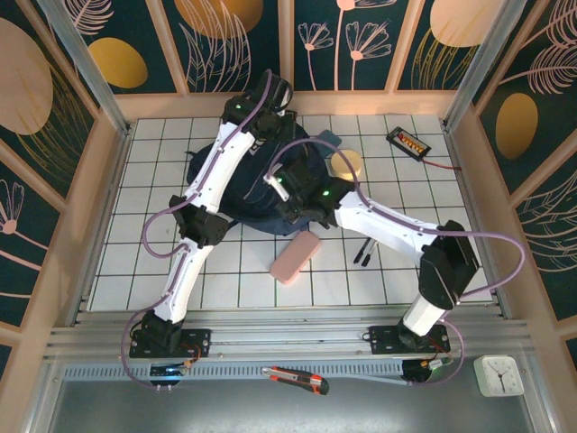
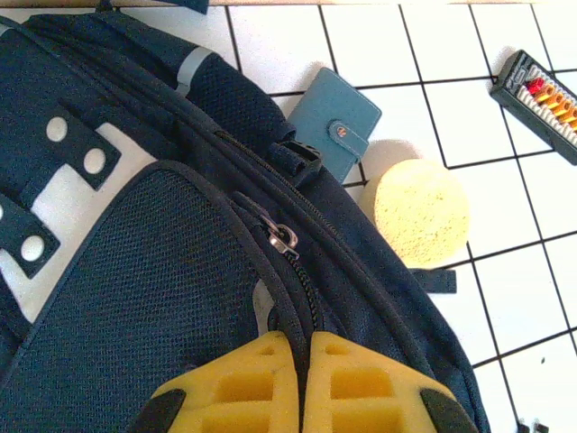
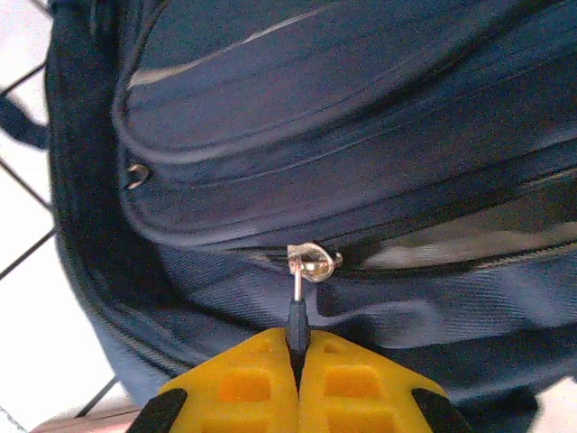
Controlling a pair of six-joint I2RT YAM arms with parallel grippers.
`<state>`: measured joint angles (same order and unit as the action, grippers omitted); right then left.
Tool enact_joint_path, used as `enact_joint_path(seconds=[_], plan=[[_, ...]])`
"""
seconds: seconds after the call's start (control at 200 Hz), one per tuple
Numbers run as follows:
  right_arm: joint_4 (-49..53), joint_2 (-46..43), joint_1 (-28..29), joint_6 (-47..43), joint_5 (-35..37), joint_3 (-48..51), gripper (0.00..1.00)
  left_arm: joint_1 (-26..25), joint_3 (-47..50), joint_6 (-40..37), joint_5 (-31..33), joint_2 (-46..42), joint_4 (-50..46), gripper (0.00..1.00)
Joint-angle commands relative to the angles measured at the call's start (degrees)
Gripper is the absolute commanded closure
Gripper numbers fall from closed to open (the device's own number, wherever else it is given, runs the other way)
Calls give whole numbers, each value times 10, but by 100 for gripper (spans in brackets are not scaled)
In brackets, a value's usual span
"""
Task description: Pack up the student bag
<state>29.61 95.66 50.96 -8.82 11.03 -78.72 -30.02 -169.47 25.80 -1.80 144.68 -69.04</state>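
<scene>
Navy student bag point(image 2: 162, 271), white-patched, partly unzipped

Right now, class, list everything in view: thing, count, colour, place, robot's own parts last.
backpack: one, dark navy, table middle
wallet: one, blue, behind backpack
sponge: one, pale yellow, right of backpack
pencil case: one, pink, before backpack
pens: two, dark, right of pencil case
small device: one, black and orange, far right
box cutter: one, red and black, near metal ledge
clock: one, white, near right ledge
arms: two, white, over backpack
left hand: one, yellow, shut on backpack
right hand: one, yellow, shut on zip pull
</scene>
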Motion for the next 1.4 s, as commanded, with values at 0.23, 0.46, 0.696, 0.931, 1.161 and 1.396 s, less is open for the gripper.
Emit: enact_joint_path(seconds=[0.23,0.46,0.696,0.931,1.161,1.396], plan=[[33,108,110,18,-69,-69,100,10,-15,28,35,-6,66,100],[-73,187,131,3,-50,-123,100,4,-14,29,29,-11,61,100],[-93,113,117,45,-56,-94,24,5,-26,-18,47,-22,27,100],[-58,-108,14,258,-148,-1,4,6,-29,-66,52,-45,13,100],[-8,-187,-185,498,-296,122,4,8,-30,-65,18,-62,19,100],[-39,-168,-242,504,-329,162,5,27,-30,-63,-21,-94,19,100]])
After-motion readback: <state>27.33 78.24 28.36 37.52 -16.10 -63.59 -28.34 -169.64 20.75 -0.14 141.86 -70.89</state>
